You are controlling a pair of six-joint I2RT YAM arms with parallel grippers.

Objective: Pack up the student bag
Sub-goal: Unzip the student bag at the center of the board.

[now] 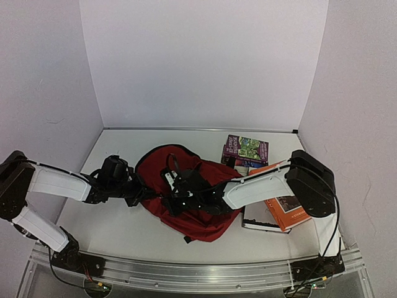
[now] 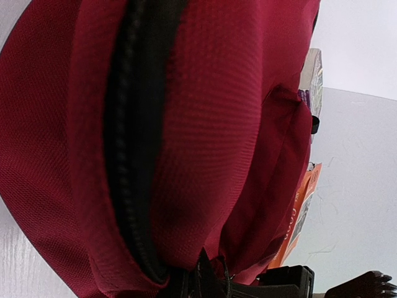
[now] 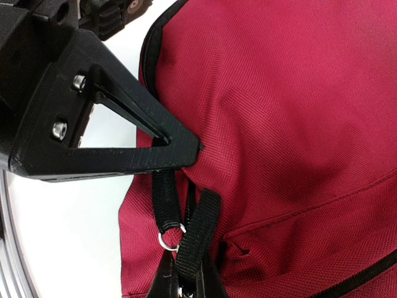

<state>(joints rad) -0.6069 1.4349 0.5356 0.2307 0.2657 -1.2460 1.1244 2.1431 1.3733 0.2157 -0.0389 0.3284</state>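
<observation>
Left end effector (image 1: 138, 192) pinches the student bag (image 1: 201, 218) at its 9 o'clock edge; right end effector (image 1: 181, 197) clenches a black strap (image 3: 164, 198) mid-bag. Bag lies mid-table (image 1: 118, 233); books (image 1: 246, 151) crowd its 2 o'clock side, with open surface at 7 and 12.

1. The student bag (image 3: 291, 124), dark-red woven fabric, fills most of the frame. A black zipper (image 3: 147, 56) runs along its upper-left edge.
2. 1 black triangular finger (image 3: 124, 143) of the left gripper (image 3: 189, 214) reaches in from the upper left. It carries 2 silver screws (image 3: 59, 129), and its tip touches the fabric.
3. 2 black pull straps (image 3: 200, 226) lie below that tip, 1 ending in a small metal ring (image 3: 170, 239).
4. White table (image 3: 68, 236) shows at the left.
</observation>
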